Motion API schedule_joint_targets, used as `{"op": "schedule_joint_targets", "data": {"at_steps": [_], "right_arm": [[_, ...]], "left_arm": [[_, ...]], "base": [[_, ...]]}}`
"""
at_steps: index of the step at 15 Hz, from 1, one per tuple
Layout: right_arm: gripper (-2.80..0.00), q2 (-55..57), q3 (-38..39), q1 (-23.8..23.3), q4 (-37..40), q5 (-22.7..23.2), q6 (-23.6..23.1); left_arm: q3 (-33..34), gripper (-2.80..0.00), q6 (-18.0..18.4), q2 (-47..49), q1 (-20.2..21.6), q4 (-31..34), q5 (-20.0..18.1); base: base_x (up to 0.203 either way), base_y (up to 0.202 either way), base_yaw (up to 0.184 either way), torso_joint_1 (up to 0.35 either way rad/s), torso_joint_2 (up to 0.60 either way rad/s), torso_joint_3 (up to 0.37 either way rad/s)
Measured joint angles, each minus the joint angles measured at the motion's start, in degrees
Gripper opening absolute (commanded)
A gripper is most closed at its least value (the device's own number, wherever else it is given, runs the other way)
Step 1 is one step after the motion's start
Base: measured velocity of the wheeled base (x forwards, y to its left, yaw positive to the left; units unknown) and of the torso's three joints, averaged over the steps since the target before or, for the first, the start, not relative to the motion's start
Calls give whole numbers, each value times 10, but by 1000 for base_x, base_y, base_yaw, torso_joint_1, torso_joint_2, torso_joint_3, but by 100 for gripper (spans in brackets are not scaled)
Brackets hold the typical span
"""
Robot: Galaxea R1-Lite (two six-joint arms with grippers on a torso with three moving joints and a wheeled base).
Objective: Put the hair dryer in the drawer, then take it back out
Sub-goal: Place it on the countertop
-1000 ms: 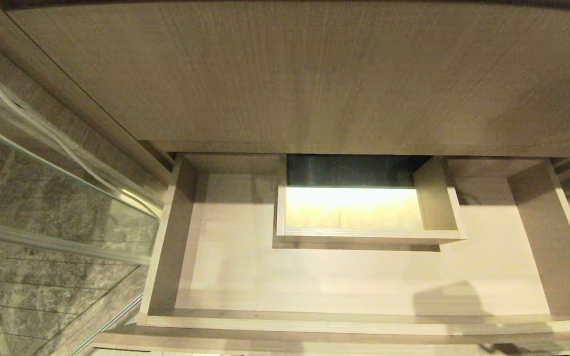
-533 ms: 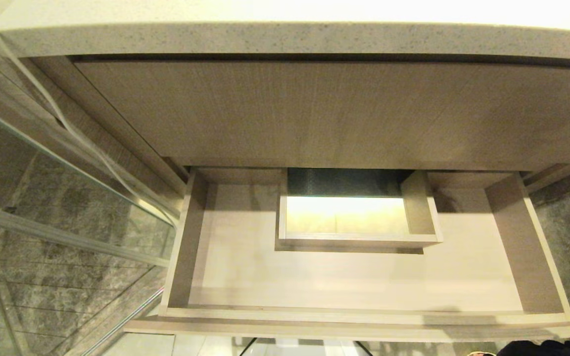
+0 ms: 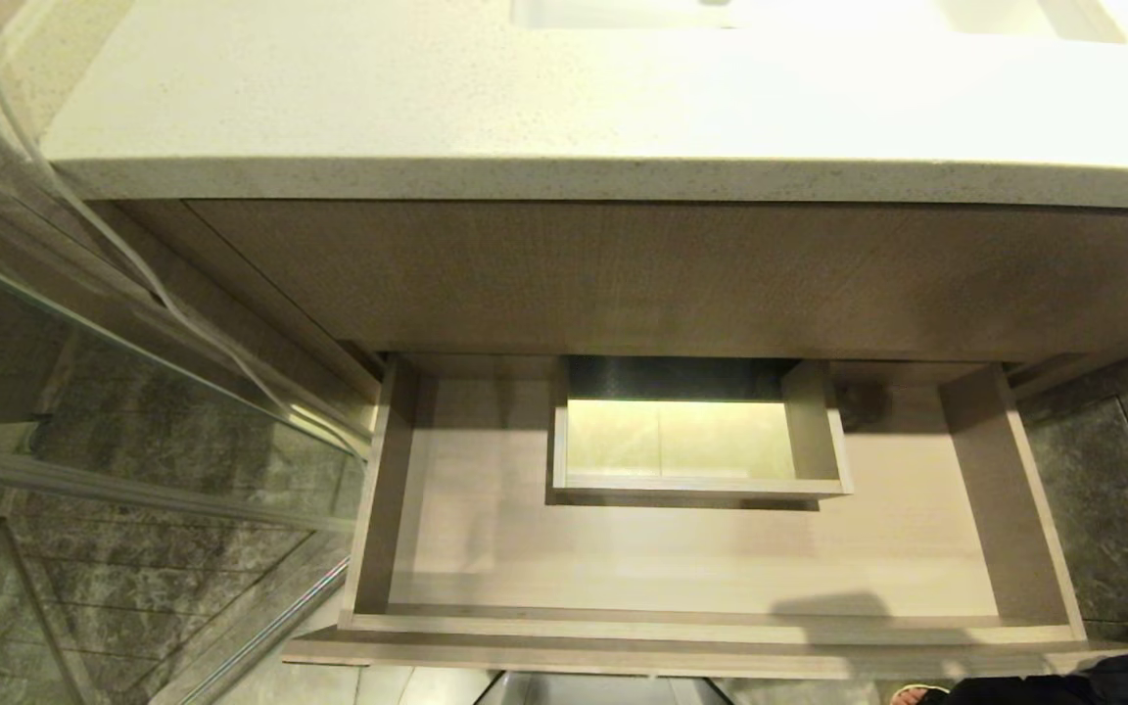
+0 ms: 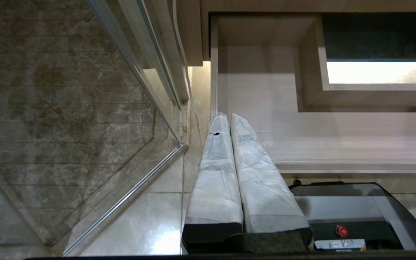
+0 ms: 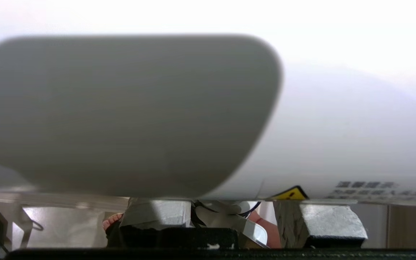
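Note:
The drawer (image 3: 701, 623) stands pulled out below the vanity front, wide and shallow, light-brown wood, with a boxed cut-out (image 3: 691, 484) in its middle; nothing lies in it. The white hair dryer (image 5: 338, 137) fills the right wrist view, its yellow sticker (image 5: 290, 194) at the lower edge of the barrel. My right gripper (image 5: 233, 204) is shut on the hair dryer, with a taped finger (image 5: 157, 213) on either side of it. It is outside the head view. My left gripper (image 4: 226, 119) hangs shut and empty near the drawer's (image 4: 338, 137) left front corner.
A pale stone countertop (image 3: 525, 108) overhangs the vanity front. A glass shower panel (image 3: 84, 323) with a metal rail stands to the left, and a thin white cord (image 3: 84, 211) runs down beside it. A person's foot (image 3: 912, 695) shows by the drawer's front right. Dark tiles lie to the right.
The whole head view has shifted: the camera has risen, so the countertop now shows and the drawer looks smaller and lower. The drawer itself has not moved.

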Motion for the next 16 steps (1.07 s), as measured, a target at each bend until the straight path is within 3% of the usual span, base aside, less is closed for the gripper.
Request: {"op": "schedule_joint_targets", "data": {"at_steps": [8, 16], "right_arm": [[-280, 1, -11, 0, -11, 0, 2], [-280, 25, -42, 0, -12, 1, 1]], "left_arm": [[0, -280, 0, 0, 0, 0, 0], [0, -280, 0, 0, 0, 0, 0]], "base": [[0, 0, 0, 298, -569, -274], [0, 0, 0, 159, -305, -147]]}}
